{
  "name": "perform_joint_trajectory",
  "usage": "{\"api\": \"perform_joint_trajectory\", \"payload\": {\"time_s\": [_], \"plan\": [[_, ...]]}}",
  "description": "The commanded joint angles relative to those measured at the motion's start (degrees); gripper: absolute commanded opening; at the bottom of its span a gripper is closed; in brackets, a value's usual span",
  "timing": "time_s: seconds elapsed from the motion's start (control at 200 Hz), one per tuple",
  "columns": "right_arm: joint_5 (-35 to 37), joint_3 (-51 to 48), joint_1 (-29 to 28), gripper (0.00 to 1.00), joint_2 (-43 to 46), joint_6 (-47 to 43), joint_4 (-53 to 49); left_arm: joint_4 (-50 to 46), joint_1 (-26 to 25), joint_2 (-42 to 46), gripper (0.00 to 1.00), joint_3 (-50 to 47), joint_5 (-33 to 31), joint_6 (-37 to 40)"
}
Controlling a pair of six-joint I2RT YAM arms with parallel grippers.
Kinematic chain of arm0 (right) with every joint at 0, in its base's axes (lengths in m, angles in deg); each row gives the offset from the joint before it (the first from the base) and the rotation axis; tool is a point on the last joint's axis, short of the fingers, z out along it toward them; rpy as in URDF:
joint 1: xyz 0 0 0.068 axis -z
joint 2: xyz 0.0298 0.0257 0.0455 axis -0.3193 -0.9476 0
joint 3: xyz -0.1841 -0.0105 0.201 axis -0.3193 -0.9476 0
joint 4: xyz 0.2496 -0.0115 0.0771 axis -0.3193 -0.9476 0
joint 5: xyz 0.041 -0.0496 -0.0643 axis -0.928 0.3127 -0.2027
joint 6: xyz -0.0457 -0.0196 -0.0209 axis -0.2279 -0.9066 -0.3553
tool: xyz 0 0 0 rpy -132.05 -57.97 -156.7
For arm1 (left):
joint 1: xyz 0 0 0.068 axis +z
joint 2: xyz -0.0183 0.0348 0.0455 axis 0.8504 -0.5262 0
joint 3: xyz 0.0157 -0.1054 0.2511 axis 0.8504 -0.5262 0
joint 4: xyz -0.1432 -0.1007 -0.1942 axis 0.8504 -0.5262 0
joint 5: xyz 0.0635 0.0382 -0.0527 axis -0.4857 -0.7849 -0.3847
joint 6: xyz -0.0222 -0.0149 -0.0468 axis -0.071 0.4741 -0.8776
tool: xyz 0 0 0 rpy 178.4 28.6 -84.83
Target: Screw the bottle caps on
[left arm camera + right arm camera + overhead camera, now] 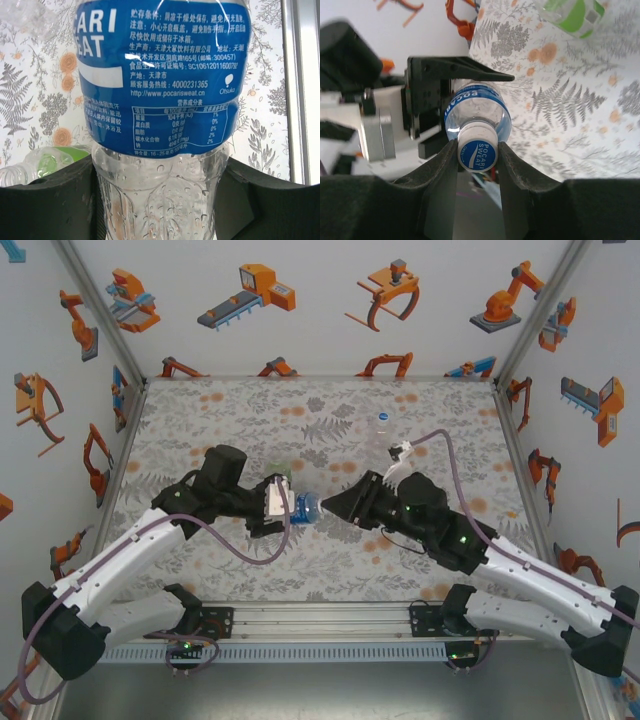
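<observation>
Left wrist view: the left gripper (160, 202) clamps the bottle (160, 75), its blue label reading "Otsuka". The right gripper (477, 165), arm angled inward, pinches the "POCARI SWEAT" cap (478, 151).

A table (330, 410) printed with grey ferns and orange flowers stood between white walls (320, 300) patterned with orange cartoon machines. Metal frame posts (100, 308) rose from its back corners, and a slotted rail (320, 618) ran along its near edge.

Arms inward, left hand (291, 505) and right hand (329, 505) face to face, both in tight grip.
</observation>
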Motion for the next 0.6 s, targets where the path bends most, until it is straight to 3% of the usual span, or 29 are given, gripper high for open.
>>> {"api": "perform_joint_trajectory", "payload": {"time_s": [0.0,0.215,0.426,0.591], "plan": [[2.9,-1.7,-0.4,0.0,-1.8,18.2,-3.3,7.8,-0.6,2.1,0.0,0.8,6.1,-2.0],[3.1,2.0,-0.4,0.0,-2.1,13.6,-7.5,7.9,-0.6,2.2,0.0,0.8,7.0,-2.3],[5.3,9.2,-0.3,0.48,-1.3,-6.2,-12.5,7.9,-0.6,1.8,0.0,0.7,6.9,-2.1],[6.0,14.1,-0.2,0.55,1.1,-20.1,-15.6,7.3,-0.5,1.9,0.0,0.8,7.1,-1.6]]}}
